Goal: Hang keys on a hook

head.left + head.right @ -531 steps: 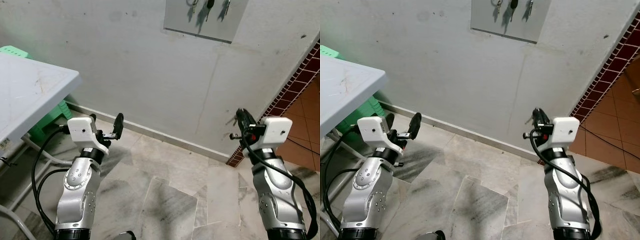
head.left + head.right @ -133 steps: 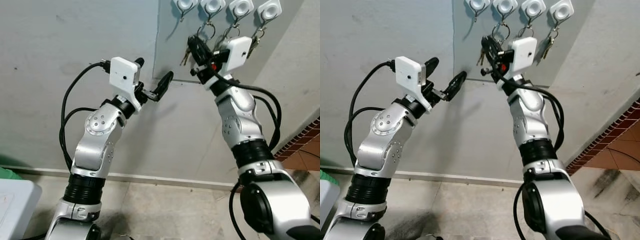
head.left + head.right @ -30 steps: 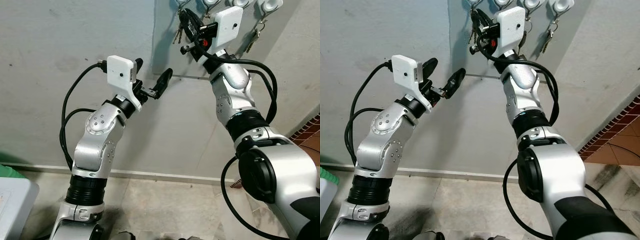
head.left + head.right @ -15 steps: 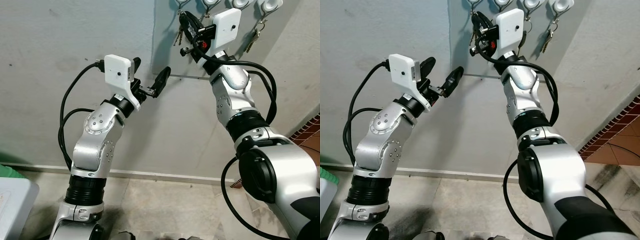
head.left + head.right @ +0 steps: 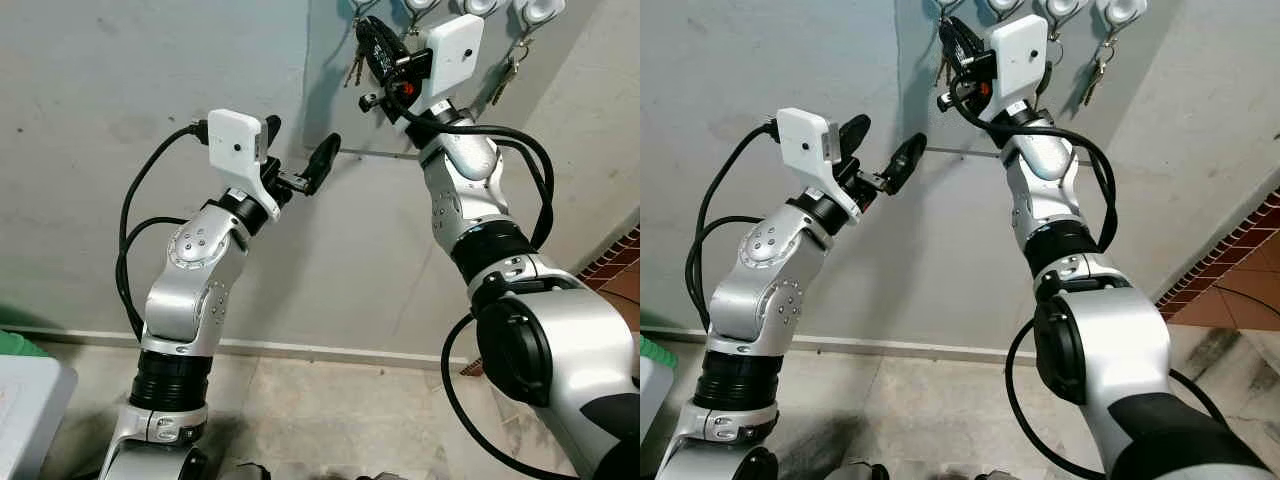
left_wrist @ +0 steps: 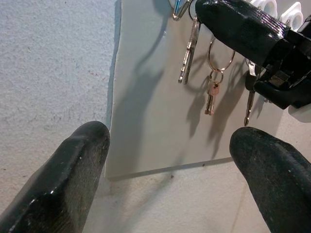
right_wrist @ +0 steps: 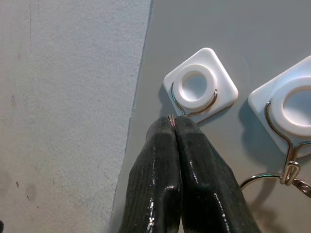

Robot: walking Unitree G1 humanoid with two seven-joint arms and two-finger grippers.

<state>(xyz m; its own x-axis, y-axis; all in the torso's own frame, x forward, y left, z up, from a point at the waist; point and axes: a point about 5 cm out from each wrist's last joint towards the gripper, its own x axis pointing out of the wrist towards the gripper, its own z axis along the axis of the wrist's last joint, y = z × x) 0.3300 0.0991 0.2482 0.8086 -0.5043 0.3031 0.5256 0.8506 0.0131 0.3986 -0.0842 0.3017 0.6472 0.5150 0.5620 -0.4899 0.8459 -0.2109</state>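
Right pincer [image 7: 173, 127] clamped on keys [image 5: 352, 70] beneath white hook [image 7: 199, 86]; left pincer [image 5: 298, 155] apart, near grey panel [image 6: 150, 121].

Even, fairly bright daylight fills the head views, with no harsh glare on the grey wall [image 5: 150, 80]. The arms throw soft shadows on the grey panel [image 5: 330, 110] to their left, so the light comes from the robot's right. The silver arm shells carry mild highlights. The head views are sharp, with no motion blur. In the left wrist view the keys [image 6: 189, 48] cast clear dark shadows on the panel, while the near black fingers [image 6: 73, 170] are soft and out of focus. In the right wrist view the white hook [image 7: 199, 90] is crisp, and the glossy fingers [image 7: 194, 179] show small reflections.
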